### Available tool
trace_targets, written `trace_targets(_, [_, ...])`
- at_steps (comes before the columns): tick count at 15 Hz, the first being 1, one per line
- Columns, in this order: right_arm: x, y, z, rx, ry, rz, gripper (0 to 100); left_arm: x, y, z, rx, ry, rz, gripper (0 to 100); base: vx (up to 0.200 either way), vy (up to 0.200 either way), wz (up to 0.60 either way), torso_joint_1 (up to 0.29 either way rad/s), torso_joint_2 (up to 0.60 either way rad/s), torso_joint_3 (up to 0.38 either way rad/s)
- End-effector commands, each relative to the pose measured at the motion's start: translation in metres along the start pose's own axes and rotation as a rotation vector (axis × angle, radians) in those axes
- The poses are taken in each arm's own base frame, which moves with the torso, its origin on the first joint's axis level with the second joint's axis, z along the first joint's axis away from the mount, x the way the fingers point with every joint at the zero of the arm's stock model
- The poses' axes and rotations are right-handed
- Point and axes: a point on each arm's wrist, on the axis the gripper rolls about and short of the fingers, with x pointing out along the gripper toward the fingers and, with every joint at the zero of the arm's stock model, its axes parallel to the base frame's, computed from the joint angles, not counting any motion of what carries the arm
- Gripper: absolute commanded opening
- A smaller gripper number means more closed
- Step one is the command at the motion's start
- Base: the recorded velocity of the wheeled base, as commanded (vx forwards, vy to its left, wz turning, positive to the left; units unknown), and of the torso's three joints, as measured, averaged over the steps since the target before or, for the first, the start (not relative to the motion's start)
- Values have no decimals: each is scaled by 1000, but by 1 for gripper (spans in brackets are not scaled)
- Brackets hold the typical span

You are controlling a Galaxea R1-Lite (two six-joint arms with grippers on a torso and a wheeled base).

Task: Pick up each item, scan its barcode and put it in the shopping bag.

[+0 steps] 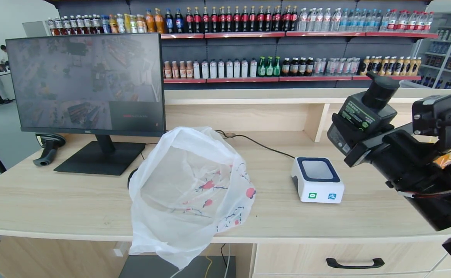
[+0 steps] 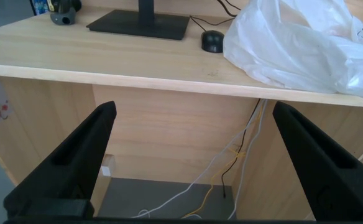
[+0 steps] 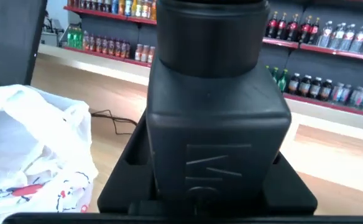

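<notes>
Your right gripper [image 1: 364, 143] clasps a black bottle [image 1: 358, 112], tilted in the air to the right of the scanner [image 1: 317, 184], probably to present its barcode; the shopping bag [image 1: 186, 181] gapes open nearby, and your left gripper [image 2: 194, 118] hangs spread and empty.

A dark monitor [image 1: 85, 83] is set on a flat black stand toward the left of the wooden counter [image 1: 48, 200]. A black mouse [image 2: 212, 41] is seen near that stand. Bottles [image 1: 287, 19] are lined up on red-edged shelves [image 1: 244, 79] behind. A black drawer handle [image 1: 355, 263] is fixed below the counter's edge.
</notes>
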Motion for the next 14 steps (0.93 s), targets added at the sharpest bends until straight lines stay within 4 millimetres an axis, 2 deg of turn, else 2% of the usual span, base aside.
trace_targets(1, [-8, 1, -4, 12, 30, 5, 0, 0, 0, 0, 0, -1, 0, 100, 0, 0, 0, 0, 0, 0])
trace_targets(7, [-40, 3, -30, 128, 194, 12, 0, 0, 0, 0, -2, -1, 0, 100, 0, 0, 0, 0, 0, 0])
trace_targets(12, [-61, 1, -24, 253, 204, 3, 0, 0, 0, 0, -2, -2, 0, 100, 0, 0, 0, 0, 0, 0])
trace_targets(14, [-67, -9, -22, 255, 202, -43, 0, 0, 0, 0, -2, -2, 0, 100, 0, 0, 0, 0, 0, 0])
